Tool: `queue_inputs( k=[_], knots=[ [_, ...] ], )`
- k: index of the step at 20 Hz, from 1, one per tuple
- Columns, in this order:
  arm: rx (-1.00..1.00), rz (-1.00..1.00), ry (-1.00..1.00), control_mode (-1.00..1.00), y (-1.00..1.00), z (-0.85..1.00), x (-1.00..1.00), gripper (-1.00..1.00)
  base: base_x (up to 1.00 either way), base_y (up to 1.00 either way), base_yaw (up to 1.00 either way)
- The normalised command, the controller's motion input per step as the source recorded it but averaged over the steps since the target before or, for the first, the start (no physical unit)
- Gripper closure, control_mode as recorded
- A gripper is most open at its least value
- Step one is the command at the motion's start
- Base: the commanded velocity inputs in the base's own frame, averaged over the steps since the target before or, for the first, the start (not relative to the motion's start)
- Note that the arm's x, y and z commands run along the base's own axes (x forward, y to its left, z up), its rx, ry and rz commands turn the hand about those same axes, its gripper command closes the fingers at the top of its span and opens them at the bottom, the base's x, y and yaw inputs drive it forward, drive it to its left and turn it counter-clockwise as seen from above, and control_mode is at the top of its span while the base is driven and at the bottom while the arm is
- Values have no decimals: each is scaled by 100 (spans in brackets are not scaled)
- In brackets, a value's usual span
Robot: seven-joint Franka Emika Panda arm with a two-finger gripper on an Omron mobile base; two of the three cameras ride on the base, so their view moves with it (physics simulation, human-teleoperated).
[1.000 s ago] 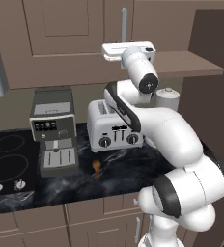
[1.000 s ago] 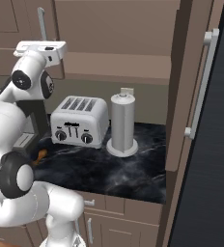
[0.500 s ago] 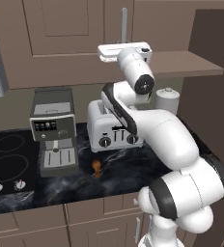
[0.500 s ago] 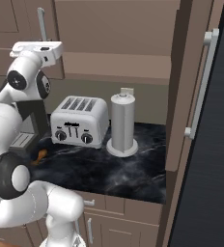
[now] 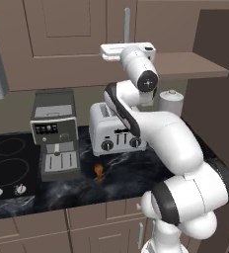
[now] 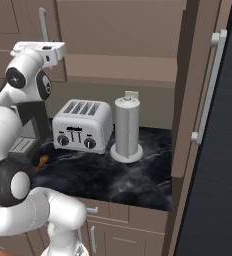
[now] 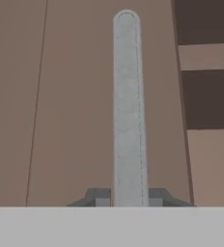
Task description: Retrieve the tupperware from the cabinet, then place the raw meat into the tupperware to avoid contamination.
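Since a second ago the pincer (image 7: 129, 198) has drawn its fingertips (image 7: 100, 197) in, and they now clench the silver bar handle (image 7: 128, 106) of the cabinet (image 5: 77, 39) from both sides. The white arm (image 5: 166, 138) reaches up from the near right to that closed door, high above the dark marble desk (image 5: 136, 173). The raw meat (image 5: 98, 171) lies on the desk, near the front, between the coffee machine (image 5: 55, 133) on the left and the toaster (image 6: 82, 125). A tall grey cylinder (image 6: 127, 127) stands right of the toaster, under the open shelf (image 6: 123, 70)
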Motion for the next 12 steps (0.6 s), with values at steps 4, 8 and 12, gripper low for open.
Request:
queue_inputs(
  k=[4,8,12],
  knots=[
    [0,0,19,-100,0,0,-3,100,0,0,0],
    [0,0,22,-100,6,0,-22,100,0,0,0],
    [0,0,14,-100,7,0,-44,100,0,0,0]
  ],
)
